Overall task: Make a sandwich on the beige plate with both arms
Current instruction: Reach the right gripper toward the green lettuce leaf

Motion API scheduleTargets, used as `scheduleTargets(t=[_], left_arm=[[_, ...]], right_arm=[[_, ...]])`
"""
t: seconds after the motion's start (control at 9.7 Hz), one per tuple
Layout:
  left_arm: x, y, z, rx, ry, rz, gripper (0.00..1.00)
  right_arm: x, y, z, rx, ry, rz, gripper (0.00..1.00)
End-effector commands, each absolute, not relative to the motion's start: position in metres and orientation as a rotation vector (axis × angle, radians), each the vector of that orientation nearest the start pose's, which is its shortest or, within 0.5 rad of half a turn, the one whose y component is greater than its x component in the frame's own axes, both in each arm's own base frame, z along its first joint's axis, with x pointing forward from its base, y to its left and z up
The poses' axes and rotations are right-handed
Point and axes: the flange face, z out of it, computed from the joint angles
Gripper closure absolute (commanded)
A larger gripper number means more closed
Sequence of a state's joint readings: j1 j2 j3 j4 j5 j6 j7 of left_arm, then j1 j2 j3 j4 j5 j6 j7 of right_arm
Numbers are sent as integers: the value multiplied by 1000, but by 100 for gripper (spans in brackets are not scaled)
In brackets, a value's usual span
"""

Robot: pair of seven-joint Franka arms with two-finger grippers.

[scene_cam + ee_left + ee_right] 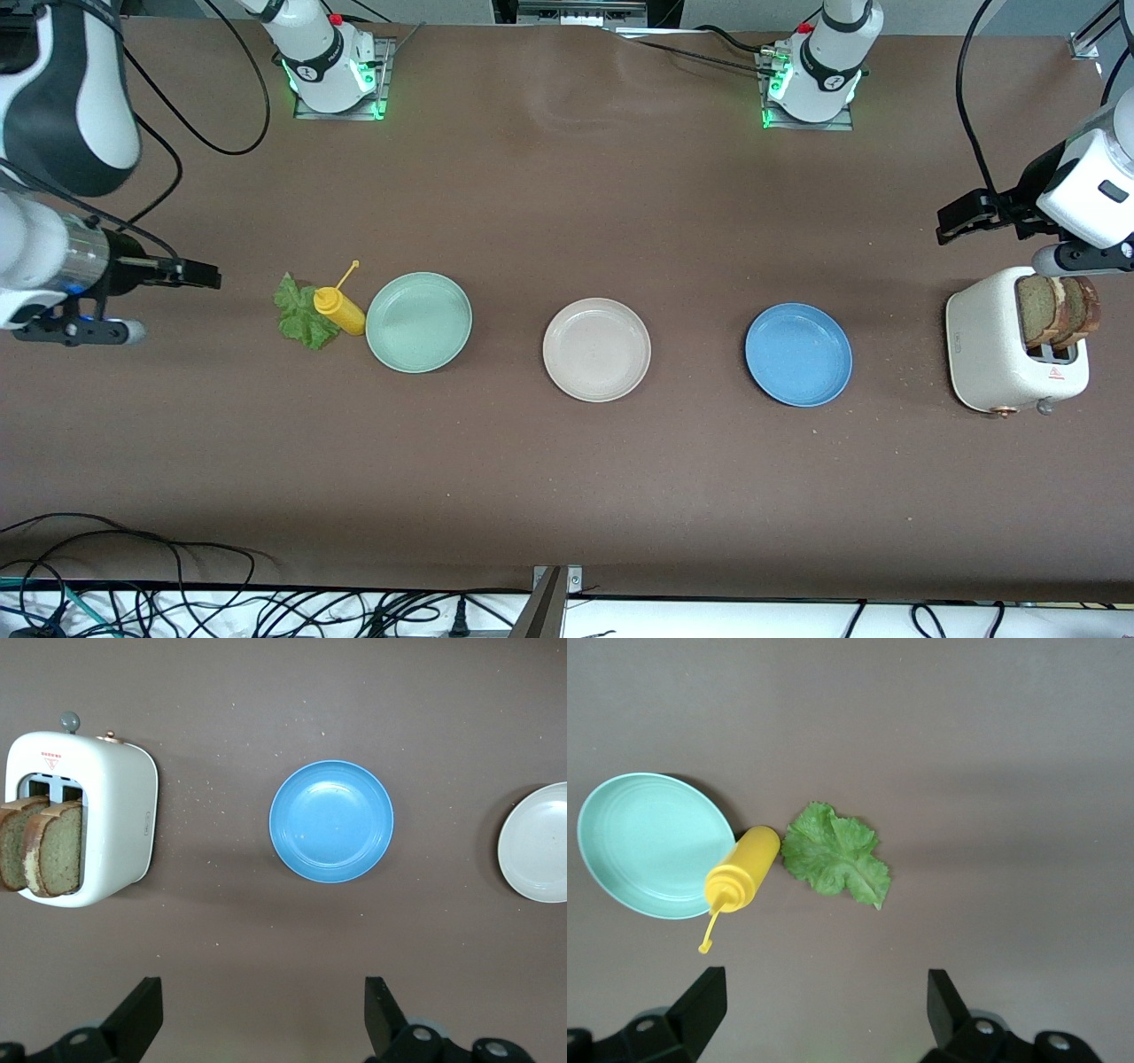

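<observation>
The beige plate (pixel 596 349) lies bare at mid-table, between a mint-green plate (pixel 418 321) and a blue plate (pixel 798 354). Two brown-crusted bread slices (pixel 1054 308) stand upright in a white toaster (pixel 992 354) at the left arm's end. A ruffled lettuce leaf (pixel 301 312) lies flat on the table at the right arm's end. My left gripper (pixel 950 223) hangs open and holds nothing, above the table beside the toaster (pixel 115 815). My right gripper (pixel 208 276) is open too, holds nothing, and hovers over bare table beside the lettuce (pixel 837 855).
A yellow squeeze bottle (pixel 339 308) stands upright between the lettuce and the mint-green plate, touching the plate's rim. Crumbs are scattered round the toaster. Cables run along the table's near edge.
</observation>
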State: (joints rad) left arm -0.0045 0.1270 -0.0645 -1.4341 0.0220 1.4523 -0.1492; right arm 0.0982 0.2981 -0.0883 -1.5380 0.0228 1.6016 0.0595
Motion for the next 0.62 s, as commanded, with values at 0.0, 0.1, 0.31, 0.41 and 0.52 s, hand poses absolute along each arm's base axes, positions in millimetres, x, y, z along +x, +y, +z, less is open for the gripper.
scheduleTargets(t=[0.0,0.1,0.31,0.41,0.52], left_arm=[[583,-28,609,-3088,-84,145,0],[584,-21,610,-3090,-74,142,0],[587,-13,603,-3090,-78,162,0],[588,-9,603,-3089,-85,152,0],[589,-5,602,-3091,-59,149,0]], right_arm=[[605,9,421,-3143,156,382,0],[600,7,400,-3146,274,362,0],[589,7,365,-3140,399,367,0],[581,6,347,-3136,472,373,0],[574,7,332,-3133,513,339,0]])
